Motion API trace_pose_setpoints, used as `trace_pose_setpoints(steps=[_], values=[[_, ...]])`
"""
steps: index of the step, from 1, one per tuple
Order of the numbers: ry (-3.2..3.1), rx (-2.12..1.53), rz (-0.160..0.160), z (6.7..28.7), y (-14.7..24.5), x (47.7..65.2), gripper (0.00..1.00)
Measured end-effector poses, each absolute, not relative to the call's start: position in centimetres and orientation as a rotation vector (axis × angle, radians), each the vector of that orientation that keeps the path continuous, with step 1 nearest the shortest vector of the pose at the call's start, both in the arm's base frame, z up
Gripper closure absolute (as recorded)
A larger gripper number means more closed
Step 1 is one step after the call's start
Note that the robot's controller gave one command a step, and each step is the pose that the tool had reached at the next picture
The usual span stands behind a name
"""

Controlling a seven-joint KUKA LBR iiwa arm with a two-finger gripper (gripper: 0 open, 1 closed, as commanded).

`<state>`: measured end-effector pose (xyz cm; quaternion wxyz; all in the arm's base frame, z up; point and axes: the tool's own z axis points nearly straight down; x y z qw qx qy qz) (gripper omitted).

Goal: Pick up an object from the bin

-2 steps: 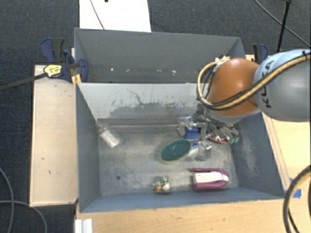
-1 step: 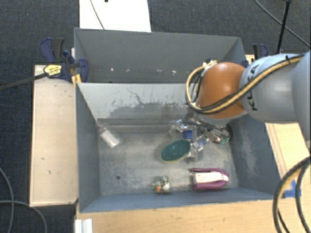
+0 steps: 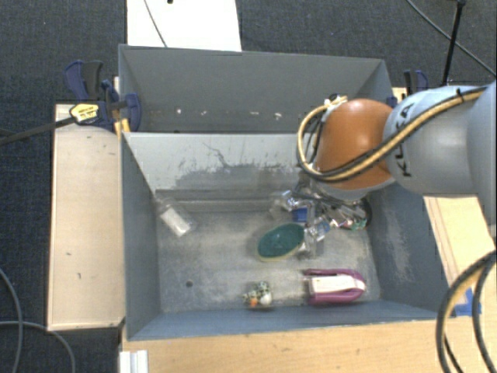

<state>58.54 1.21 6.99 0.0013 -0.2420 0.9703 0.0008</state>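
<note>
My gripper [image 3: 313,235] hangs low in the right half of the bin, under the orange wrist cover. Its metal fingers reach down at the right edge of a flat dark green oval pad [image 3: 279,242]; how they stand I cannot make out. A purple and white oblong thing [image 3: 335,284] lies just below the gripper near the front wall. A small green, white and orange thing [image 3: 258,294] rests at the front, left of the purple one.
A clear, whitish little block [image 3: 175,221] lies at the left of the bin floor. The arm comes in from the right over the bin's right wall, with cables looped round the orange cover.
</note>
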Motion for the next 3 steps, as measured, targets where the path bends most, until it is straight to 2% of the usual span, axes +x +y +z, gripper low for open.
trace_pose_setpoints(steps=[1,2,3], values=[[3.046,-0.759,0.003,7.0,1.2,58.5,1.00],[3.045,-0.759,0.001,7.0,1.2,58.6,1.00],[3.040,-0.748,-0.003,17.3,1.3,58.8,1.00]])
